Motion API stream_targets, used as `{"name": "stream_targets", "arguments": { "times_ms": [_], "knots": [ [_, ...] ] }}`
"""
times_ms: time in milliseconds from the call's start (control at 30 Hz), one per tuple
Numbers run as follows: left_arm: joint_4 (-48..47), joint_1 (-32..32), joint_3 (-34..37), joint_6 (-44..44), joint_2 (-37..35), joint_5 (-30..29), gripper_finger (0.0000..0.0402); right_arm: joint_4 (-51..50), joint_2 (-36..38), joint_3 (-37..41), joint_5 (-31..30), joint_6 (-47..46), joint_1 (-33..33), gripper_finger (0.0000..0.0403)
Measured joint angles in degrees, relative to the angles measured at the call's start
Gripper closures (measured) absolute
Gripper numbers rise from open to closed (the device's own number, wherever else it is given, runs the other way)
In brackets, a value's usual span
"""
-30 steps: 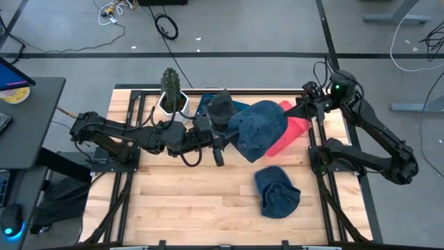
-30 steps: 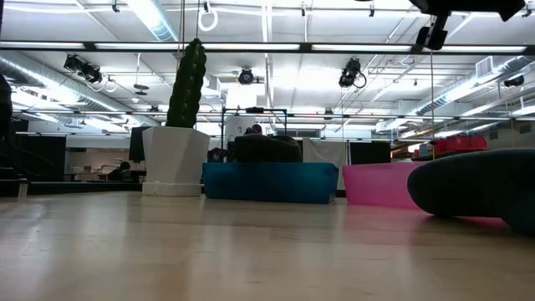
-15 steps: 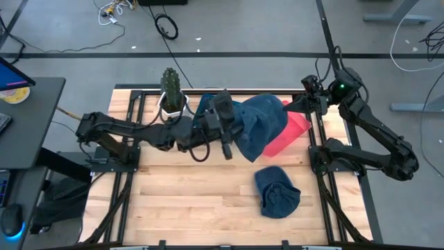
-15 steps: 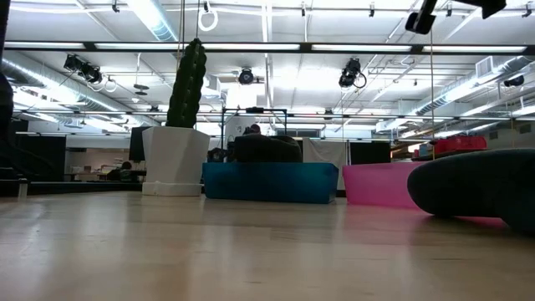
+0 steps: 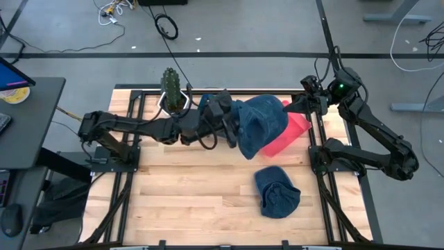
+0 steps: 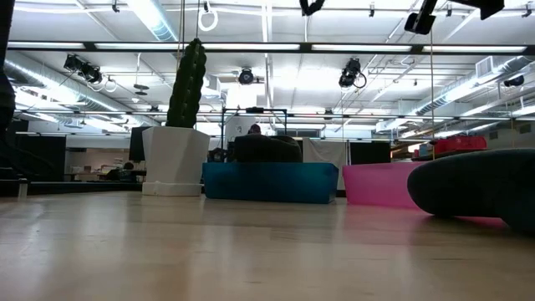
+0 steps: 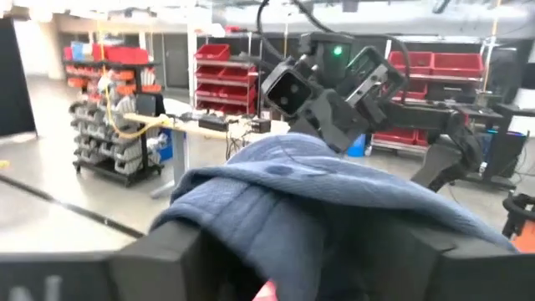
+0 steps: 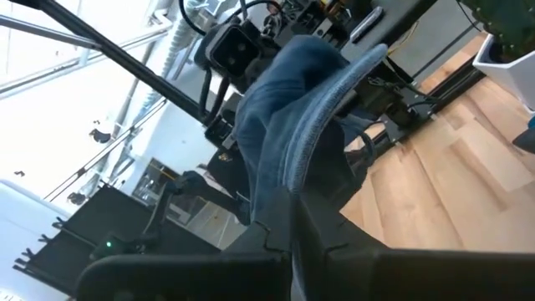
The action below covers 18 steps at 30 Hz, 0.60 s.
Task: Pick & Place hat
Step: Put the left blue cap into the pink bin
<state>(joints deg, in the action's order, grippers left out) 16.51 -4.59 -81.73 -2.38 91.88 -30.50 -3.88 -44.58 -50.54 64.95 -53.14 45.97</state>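
A blue brimmed hat point(image 5: 260, 125) hangs in the air between my two grippers, above the pink bin point(image 5: 297, 130). My left gripper point(image 5: 232, 128) reaches in from the table's left and is opening around the hat point(image 7: 318, 192), which fills the space between its fingers. My right gripper point(image 5: 295, 105) stands at the hat's right side, near the far right corner. In the right wrist view the hat point(image 8: 284, 109) rises straight out of the dark fingers. A second blue hat point(image 5: 277, 192) lies crumpled on the table near the middle. My left gripper is releasing the hat at its left side point(image 7: 251, 226), level, from the table's left. The cloth bulges between the two fingers point(image 7: 159, 259). The hat is lifted clear and sags to the right of the fingers. My right gripper seems shut on the hat's brim edge point(image 8: 294, 188), coming from the table's right. The fingers themselves hide the place of contact.
A blue bin point(image 5: 205, 104) with a dark hat point(image 6: 267, 148) in it stands at the far edge, beside a potted cactus point(image 5: 171, 87). The second hat point(image 6: 476, 188) fills the right of the low view. Bare wood lies toward the near edge.
My left gripper has moved toward the far edge. My right arm has shifted a little toward the far edge.
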Motion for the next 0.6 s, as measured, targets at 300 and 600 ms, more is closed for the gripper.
{"name": "stream_targets", "arguments": {
  "times_ms": [300,600],
  "knots": [
    [-19.37,-0.12,0.00,-11.29,-5.31,-4.75,0.0073,0.21,1.49,0.04,0.97,-1.38,0.65,0.0402],
    [-36.29,-0.28,-0.07,-21.39,-12.06,-7.04,0.0072,1.34,3.36,0.04,2.48,-3.56,3.46,0.0403]
  ]
}}
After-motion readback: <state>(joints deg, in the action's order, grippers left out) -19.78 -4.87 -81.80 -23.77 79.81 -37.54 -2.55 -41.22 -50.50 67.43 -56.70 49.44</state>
